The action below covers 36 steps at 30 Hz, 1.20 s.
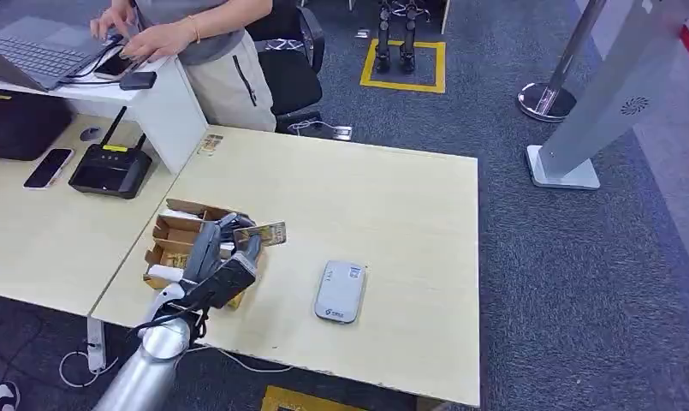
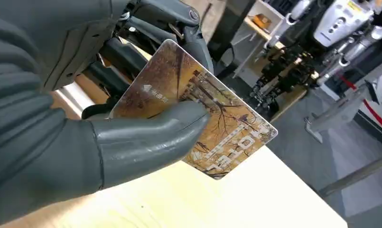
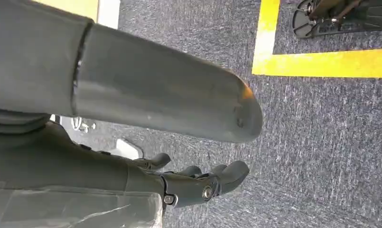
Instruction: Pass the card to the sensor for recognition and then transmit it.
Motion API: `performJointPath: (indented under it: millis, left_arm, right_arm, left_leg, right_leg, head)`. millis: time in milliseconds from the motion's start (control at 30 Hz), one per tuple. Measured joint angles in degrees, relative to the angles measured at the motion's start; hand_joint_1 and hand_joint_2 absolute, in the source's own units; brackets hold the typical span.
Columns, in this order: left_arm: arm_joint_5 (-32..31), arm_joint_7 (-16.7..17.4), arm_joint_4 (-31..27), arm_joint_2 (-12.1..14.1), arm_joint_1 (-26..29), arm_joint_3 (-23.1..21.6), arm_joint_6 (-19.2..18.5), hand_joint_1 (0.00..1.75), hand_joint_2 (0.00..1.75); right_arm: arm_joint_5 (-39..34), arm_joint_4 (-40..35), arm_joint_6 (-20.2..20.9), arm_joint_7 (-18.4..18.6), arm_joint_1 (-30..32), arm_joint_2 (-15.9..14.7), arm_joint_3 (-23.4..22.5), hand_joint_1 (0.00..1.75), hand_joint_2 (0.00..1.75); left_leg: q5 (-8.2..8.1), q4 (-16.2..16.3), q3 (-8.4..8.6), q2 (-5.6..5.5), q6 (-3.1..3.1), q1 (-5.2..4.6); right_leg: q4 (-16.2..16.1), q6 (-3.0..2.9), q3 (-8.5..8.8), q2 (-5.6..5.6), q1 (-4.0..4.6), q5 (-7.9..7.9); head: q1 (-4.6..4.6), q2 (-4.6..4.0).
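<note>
A brown-and-gold printed card (image 1: 261, 234) (image 2: 198, 109) is pinched between the thumb and fingers of my left hand (image 1: 223, 261) (image 2: 108, 95), just above the table beside a cardboard box (image 1: 176, 242). The grey card sensor (image 1: 340, 291) lies flat on the light wooden table (image 1: 366, 205), a short way to the right of the card. My right hand (image 3: 179, 142) hangs over dark carpet with nothing in it, its thumb held apart from the loosely curved fingers.
The cardboard box holds several more cards. On the left desk are a black router (image 1: 109, 169), a phone (image 1: 48, 168) and a laptop (image 1: 41, 53), where a person (image 1: 204, 43) is working. A grey stand (image 1: 597, 103) rises on the carpet at right.
</note>
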Motion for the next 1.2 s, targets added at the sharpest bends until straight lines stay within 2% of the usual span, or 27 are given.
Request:
performJointPath:
  millis: [167,333,467,567,700,1000,1200]
  left_arm:
    - [-5.15,0.17,1.84,-0.96,-1.72,-3.61,1.89,1.75,1.75]
    - [-18.75,2.40,3.63,-1.58,-3.13,-9.04,7.22,1.75,1.75]
    - [-23.22,3.30,4.86,-1.80,-3.75,-12.03,8.86,1.75,1.75]
    - [-29.00,5.18,5.64,-1.82,-4.18,-14.04,10.69,1.75,1.75]
    - [-40.19,8.59,7.45,-1.51,-5.11,-17.62,14.03,1.75,1.75]
    - [-52.39,13.11,11.02,-0.11,-7.60,-23.10,14.63,1.75,1.75]
    - [-57.64,15.89,13.77,0.83,-9.51,-26.30,14.60,1.75,1.75]
  right_arm:
    - [0.46,-0.04,0.17,0.13,-0.07,0.00,-0.02,0.00,0.00]
    - [1.05,-0.15,0.48,0.13,-0.14,0.00,-0.02,0.00,0.00]
    - [1.55,-0.20,0.74,0.37,-0.18,0.00,0.00,0.00,0.00]
    - [2.14,-0.20,0.81,0.53,-0.25,0.00,0.00,0.00,0.00]
    - [3.37,-0.22,1.03,0.98,-0.71,0.00,-0.02,0.00,0.00]
    - [4.65,-0.33,1.40,1.62,-1.42,0.00,-0.02,0.00,0.00]
    - [4.74,-0.39,1.44,1.70,-1.57,0.00,-0.02,0.00,0.00]
  left_leg:
    - [0.00,0.01,0.00,0.00,0.00,0.00]
    - [0.00,0.01,0.00,0.00,0.00,-0.01]
    - [0.00,0.01,0.00,0.00,0.00,-0.01]
    - [0.00,0.01,0.00,0.00,0.00,-0.01]
    - [0.00,0.01,-0.01,0.01,0.00,-0.01]
    - [0.00,0.01,-0.01,0.00,0.00,-0.01]
    - [0.00,0.01,-0.01,0.01,0.00,-0.01]
  right_leg:
    - [0.00,0.00,0.00,0.00,-0.01,0.00]
    - [0.00,0.01,0.00,0.00,-0.01,0.01]
    - [0.00,0.01,0.00,0.01,-0.01,0.01]
    - [0.00,0.01,0.00,0.00,-0.01,0.01]
    - [0.00,0.01,0.00,0.01,-0.01,0.01]
    - [0.00,0.01,0.00,0.00,-0.01,0.01]
    - [0.00,0.01,0.00,0.01,-0.01,0.01]
  head:
    - [0.02,0.00]
    - [0.00,0.00]
    - [0.02,0.00]
    - [0.00,0.00]
    - [0.02,0.00]
    - [0.00,0.00]
    - [0.02,0.00]
